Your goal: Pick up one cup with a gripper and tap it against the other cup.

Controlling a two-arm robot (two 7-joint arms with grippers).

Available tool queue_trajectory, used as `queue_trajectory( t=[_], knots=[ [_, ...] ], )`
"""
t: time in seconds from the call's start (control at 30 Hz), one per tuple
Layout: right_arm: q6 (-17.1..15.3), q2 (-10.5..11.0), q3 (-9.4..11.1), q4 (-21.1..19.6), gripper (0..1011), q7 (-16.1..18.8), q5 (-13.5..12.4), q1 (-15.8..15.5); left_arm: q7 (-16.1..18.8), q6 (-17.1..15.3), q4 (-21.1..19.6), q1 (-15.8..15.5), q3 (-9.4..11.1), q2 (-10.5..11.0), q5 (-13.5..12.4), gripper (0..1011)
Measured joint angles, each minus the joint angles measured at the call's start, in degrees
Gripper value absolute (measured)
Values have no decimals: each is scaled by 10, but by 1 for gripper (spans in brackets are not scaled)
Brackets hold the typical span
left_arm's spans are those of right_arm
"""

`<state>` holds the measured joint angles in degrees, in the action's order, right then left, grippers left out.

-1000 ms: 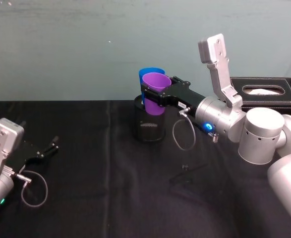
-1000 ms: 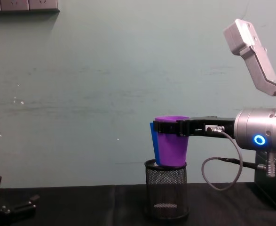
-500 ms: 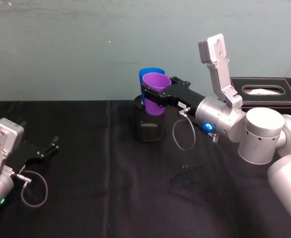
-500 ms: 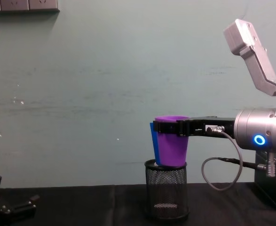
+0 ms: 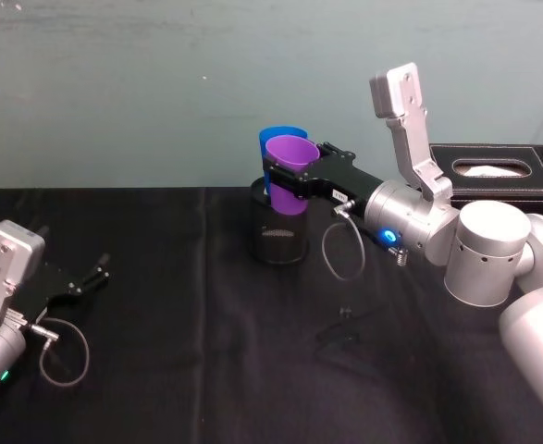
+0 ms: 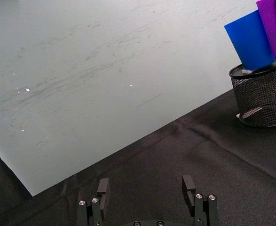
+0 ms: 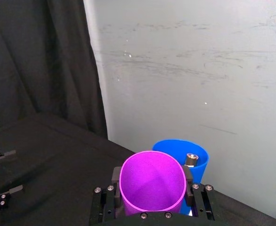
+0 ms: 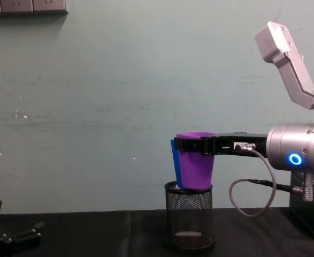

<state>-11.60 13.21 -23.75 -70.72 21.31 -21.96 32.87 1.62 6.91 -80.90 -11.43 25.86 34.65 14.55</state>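
I'm keeping the right hand (image 5: 285,180) clamped on the purple cup (image 5: 290,171), holding it still beside the blue cup (image 5: 273,148); left hand (image 5: 91,277) lying open on the surface (image 5: 178,361).

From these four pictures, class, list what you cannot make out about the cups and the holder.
- Blue cup: in the chest view the purple cup covers all but a sliver, so contact between them cannot be judged.
- Blue cup's base: in the left wrist view it dips behind the mesh holder rim.
- Purple cup's upper wall: in the head view the right tool wraps it.
- Holder's contents: too dark in every view.
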Motion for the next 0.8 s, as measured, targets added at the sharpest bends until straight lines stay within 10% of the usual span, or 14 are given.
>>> queue_trajectory(
  t=[0.8],
  knots=[
    [2,2,0,-5,735,6,-3,-3,0,0,0,0,0,0,0,1000]
  ],
)
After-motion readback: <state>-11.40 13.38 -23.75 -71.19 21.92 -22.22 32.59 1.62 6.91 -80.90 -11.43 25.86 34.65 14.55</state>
